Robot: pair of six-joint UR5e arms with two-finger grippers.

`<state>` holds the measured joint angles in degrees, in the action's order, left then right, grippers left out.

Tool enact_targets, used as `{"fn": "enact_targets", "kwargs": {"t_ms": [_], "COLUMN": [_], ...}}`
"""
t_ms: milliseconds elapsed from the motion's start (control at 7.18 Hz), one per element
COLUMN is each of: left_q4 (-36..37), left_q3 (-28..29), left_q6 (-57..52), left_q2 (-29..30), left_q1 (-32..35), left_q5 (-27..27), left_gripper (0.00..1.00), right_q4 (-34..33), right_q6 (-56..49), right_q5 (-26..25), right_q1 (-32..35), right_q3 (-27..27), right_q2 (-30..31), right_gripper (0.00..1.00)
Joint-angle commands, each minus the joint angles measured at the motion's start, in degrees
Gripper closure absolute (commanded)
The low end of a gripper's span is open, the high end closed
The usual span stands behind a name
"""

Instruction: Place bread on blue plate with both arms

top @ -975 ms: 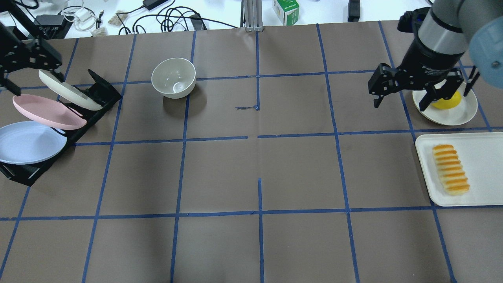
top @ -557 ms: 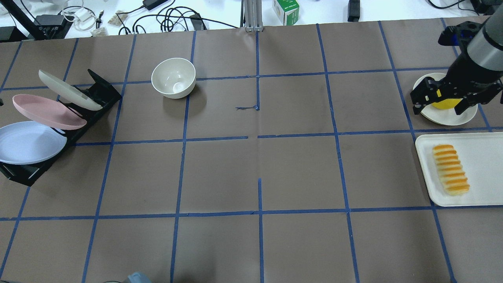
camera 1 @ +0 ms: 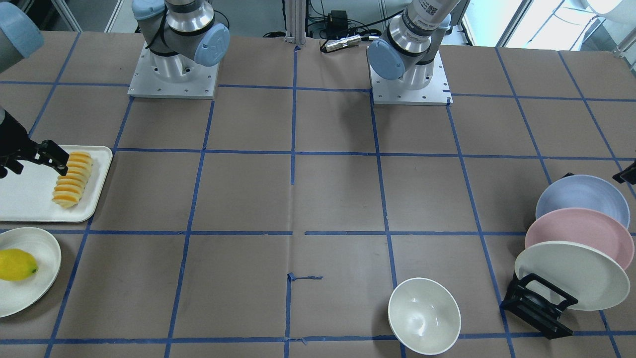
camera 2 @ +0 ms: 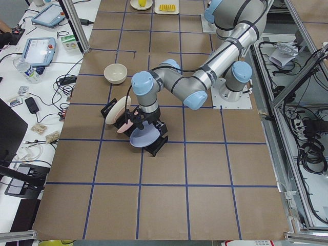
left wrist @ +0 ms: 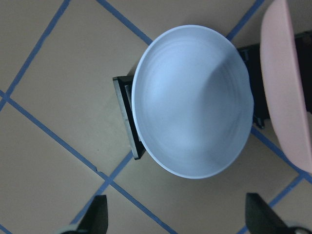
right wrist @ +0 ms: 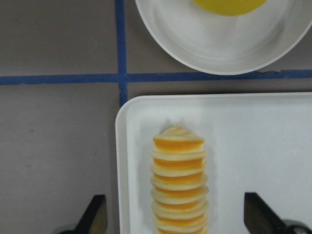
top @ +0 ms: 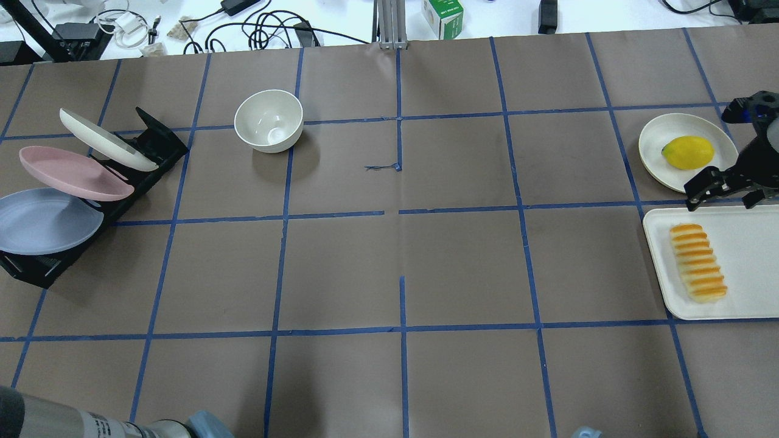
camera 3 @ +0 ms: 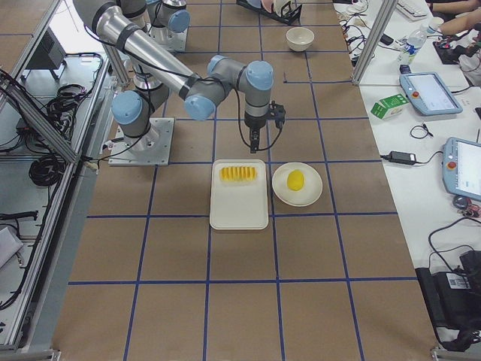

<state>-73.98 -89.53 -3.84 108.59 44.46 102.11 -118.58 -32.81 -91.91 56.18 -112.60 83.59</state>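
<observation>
The bread [top: 698,263] lies lengthwise on the left part of a white tray [top: 751,274] at the table's right edge; it also shows in the right wrist view [right wrist: 178,185]. My right gripper [top: 724,193] is open and empty, above the tray's far edge; in its wrist view [right wrist: 178,217] the fingers straddle the loaf from above. The blue plate [top: 45,220] leans in the nearest slot of a black rack [top: 155,146] at the left. My left gripper [left wrist: 178,217] is open and empty, hovering over the blue plate [left wrist: 192,100]. It is out of the overhead view.
A pink plate [top: 73,172] and a cream-white plate [top: 106,139] lean in the rack behind the blue one. A white bowl [top: 269,120] stands at the back left of centre. A lemon [top: 688,152] lies on a cream plate [top: 654,137] just beyond the tray.
My right gripper has moved from over the lemon plate toward me, to the tray's far edge. My left gripper has left the rack's far end and gone out of the overhead view; the blue plate is now shaded.
</observation>
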Motion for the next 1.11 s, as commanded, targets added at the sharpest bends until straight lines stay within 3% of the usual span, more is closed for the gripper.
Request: {"fn": "enact_targets", "kwargs": {"t_ms": [0, 278, 418, 557, 696, 835, 975], "left_q4": [1.6, 7.4, 7.5, 7.5, 6.8, 6.7, 6.7], "left_q3": [-1.1, -1.4, -1.3, -1.3, -1.4, -1.4, -1.4], "left_q6": [1.3, 1.7, 2.3, 2.6, 2.7, 2.6, 2.6], "left_q2": [3.0, 4.4, 5.0, 5.2, 5.3, 5.5, 5.7], "left_q1": [-0.1, -0.1, -0.3, -0.3, -0.3, -0.3, -0.4], "left_q5": [0.8, 0.9, 0.6, 0.1, 0.2, 0.3, 0.3], "left_gripper": [0.00, 0.05, 0.15, 0.15, 0.35, 0.62, 0.70], "right_q4": [-1.4, -1.5, -3.7, -4.5, -4.4, -3.2, -3.3], "right_q6": [-2.5, -2.5, -2.7, -2.4, -2.4, -1.8, -2.0], "right_q5": [0.4, 0.4, -0.3, -0.3, -0.4, -0.6, -0.5], "right_q1": [-3.4, -3.4, -3.4, -3.4, -3.4, -3.4, -3.4], "right_q3": [-0.3, -0.9, -1.5, -1.6, -1.6, -1.7, -1.7], "right_q2": [-4.5, -6.1, -7.5, -9.0, -10.3, -11.2, -11.4], "right_gripper": [0.00, 0.00, 0.00, 0.00, 0.00, 0.00, 0.00]}}
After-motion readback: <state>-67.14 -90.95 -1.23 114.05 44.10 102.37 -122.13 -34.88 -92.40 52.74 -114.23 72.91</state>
